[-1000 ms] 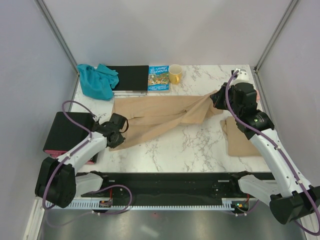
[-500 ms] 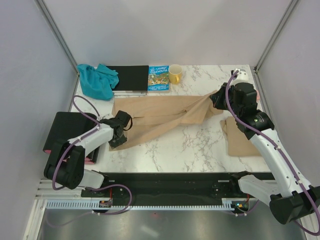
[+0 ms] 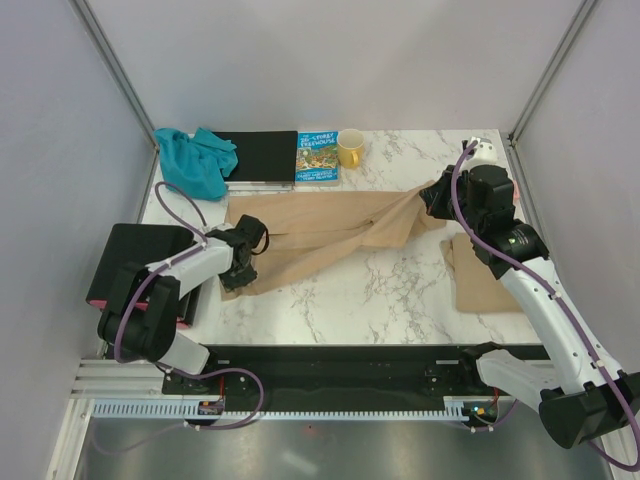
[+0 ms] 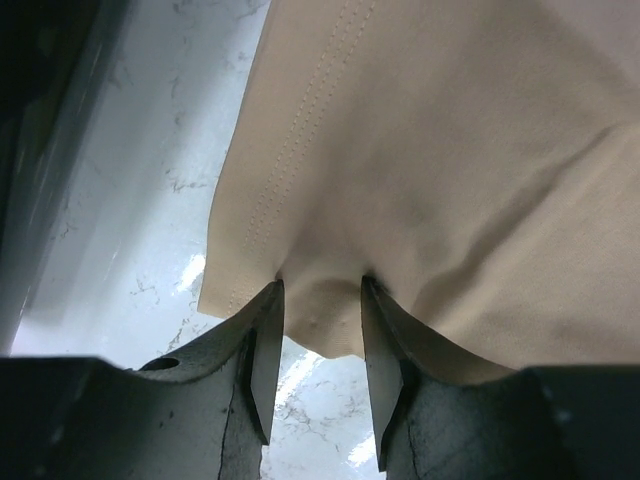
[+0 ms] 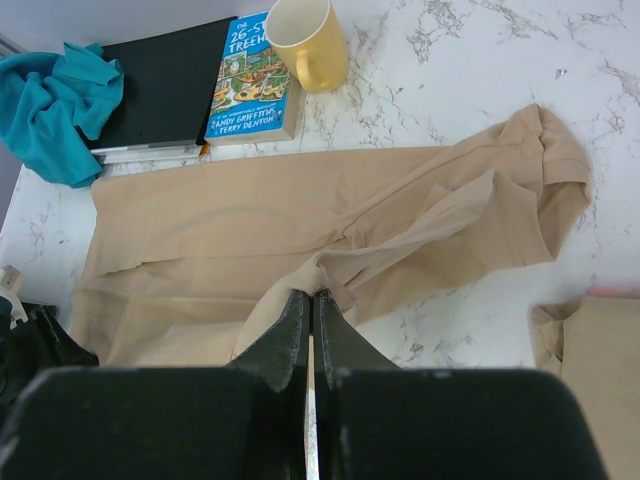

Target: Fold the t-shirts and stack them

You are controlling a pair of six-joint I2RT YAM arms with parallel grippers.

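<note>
Tan t-shirt (image 3: 320,230) lies stretched across the marble tabletop (image 3: 400,290); wrist views reveal right fingers (image 5: 288,335) clenched on its raised fold, left fingers (image 4: 262,360) parted astride its hem.

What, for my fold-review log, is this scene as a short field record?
In work: spread tan shirt, rumpled across the table
Left gripper: open, fingers either side of that shirt's near-left hem
Right gripper: shut, pinching a fold of the same shirt
Set aside: second tan shirt, flat by the right edge
Waiting: teal garment, bunched at the far left corner
Far edge: black board, picture book, yellow mug
</note>
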